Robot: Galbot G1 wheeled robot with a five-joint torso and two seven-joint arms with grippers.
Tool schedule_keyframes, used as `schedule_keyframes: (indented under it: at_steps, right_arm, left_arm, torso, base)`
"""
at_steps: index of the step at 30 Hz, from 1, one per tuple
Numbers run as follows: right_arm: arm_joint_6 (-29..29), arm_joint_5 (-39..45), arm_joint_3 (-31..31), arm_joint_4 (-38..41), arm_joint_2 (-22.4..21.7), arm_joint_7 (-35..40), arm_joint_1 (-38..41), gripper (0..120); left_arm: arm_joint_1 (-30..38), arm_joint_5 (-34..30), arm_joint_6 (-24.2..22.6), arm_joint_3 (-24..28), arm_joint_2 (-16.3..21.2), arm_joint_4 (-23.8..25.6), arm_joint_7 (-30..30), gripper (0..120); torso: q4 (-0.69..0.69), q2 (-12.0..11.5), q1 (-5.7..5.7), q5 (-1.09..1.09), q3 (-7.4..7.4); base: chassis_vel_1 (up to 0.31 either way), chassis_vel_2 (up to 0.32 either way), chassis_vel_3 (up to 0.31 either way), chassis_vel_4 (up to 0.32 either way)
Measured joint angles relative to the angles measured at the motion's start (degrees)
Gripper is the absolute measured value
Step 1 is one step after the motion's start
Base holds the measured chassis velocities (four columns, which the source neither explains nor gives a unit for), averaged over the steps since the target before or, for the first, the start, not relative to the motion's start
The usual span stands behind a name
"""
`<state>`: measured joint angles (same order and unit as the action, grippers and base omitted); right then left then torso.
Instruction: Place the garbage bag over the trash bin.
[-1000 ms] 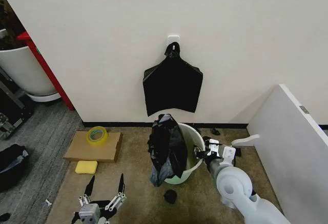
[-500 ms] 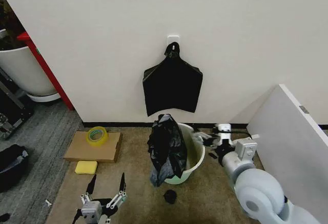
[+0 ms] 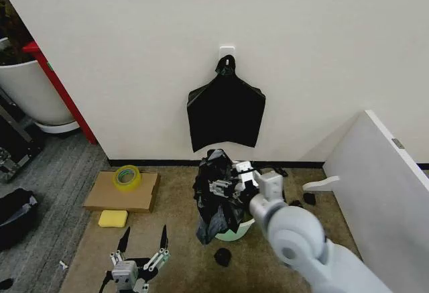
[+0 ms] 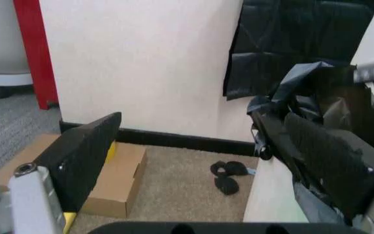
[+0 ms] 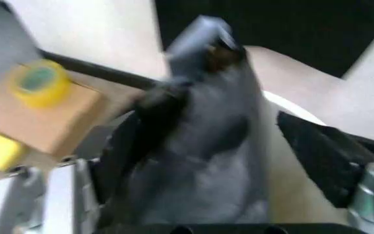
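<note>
The garbage bag (image 3: pixel 216 196) hangs bunched over the left rim of the trash bin (image 3: pixel 249 224), which stands on the carpet near the wall's black skirting. The right gripper (image 3: pixel 228 179), fingers spread, hovers at the bag's top. The left gripper (image 3: pixel 142 249) waits well above the carpet's near edge, jaws apart.

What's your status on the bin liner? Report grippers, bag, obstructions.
Right gripper open, at the garbage bag. Left gripper open, well above the carpet. Bag bunched over the trash bin left rim, not spread. Small black scrap on the floor by the bin.
</note>
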<state>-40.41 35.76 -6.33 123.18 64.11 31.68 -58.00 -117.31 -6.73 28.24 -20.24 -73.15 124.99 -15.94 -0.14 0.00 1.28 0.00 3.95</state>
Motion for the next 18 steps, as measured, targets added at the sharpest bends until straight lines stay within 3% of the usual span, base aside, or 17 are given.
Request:
schedule_keyframes:
  at_steps: [4,6,9,18]
  right_arm:
    - [0.69,-7.77,-0.02,-1.35,0.5,-0.15,-1.56,60]
    - [0.74,-8.33,-0.02,-1.36,0.57,-0.17,-1.73,57]
    - [0.72,-8.78,-0.07,-1.36,0.77,0.06,-2.15,42]
    - [0.57,-5.84,0.65,-0.64,0.12,1.23,-2.61,14]
  left_arm:
    - [1.22,-0.34,-0.27,0.04,0.21,-0.33,0.16,99]
    - [1.54,-0.36,-0.46,0.17,0.24,-0.35,0.21,99]
    - [2.62,-0.39,-1.36,0.82,0.52,-0.37,0.28,99]
    - [4.46,-1.85,-3.95,1.19,2.29,0.01,0.15,99]
  torso:
    - [-0.01,0.0,0.0,0.0,0.0]
    - [-0.01,0.0,0.0,0.0,0.0]
    - [0.0,0.0,0.0,0.0,0.0]
    - [0.0,0.0,0.0,0.0,-0.01]
  base:
    - [0.0,0.0,0.0,0.0]
    - [0.0,0.0,0.0,0.0]
    - [0.0,0.0,0.0,0.0]
    - [0.0,0.0,0.0,0.0]
